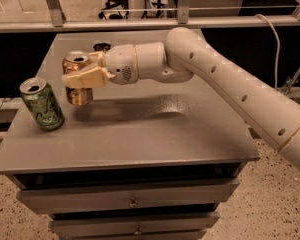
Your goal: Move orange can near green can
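Observation:
The orange can [79, 94] is copper-orange with a silver top. My gripper [81, 74] is shut on it and holds it upright a little above the grey table [140, 134], left of centre. The green can [41, 105] stands upright on the table near its left edge, just left of the orange can and a small gap apart from it. My white arm [230, 84] reaches in from the right across the table.
A small black snack wrapper [102, 47] lies at the back of the table, partly hidden behind my gripper. The table has drawers [132, 200] below its front edge. A rail [140, 23] runs behind the table.

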`<state>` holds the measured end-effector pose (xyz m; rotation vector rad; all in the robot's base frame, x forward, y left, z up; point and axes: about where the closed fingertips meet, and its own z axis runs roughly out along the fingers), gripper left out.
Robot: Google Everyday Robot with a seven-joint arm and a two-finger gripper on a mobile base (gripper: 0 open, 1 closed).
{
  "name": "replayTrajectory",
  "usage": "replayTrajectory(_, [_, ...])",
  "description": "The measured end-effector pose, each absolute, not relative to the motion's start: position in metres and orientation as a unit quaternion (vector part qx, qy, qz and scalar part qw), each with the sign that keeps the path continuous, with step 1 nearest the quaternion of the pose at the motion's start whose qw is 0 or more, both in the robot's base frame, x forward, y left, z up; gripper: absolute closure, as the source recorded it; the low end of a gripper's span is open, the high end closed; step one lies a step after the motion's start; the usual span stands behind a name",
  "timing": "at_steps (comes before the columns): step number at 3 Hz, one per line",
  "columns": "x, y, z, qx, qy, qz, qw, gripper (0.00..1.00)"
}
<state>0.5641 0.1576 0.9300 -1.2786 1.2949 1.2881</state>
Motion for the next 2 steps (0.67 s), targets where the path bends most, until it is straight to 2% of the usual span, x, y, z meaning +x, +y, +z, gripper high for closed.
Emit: replayTrajectory(2, [0.5447,0.1889,0.9202,-0.548,0.49,0.521,0.434,0.53])
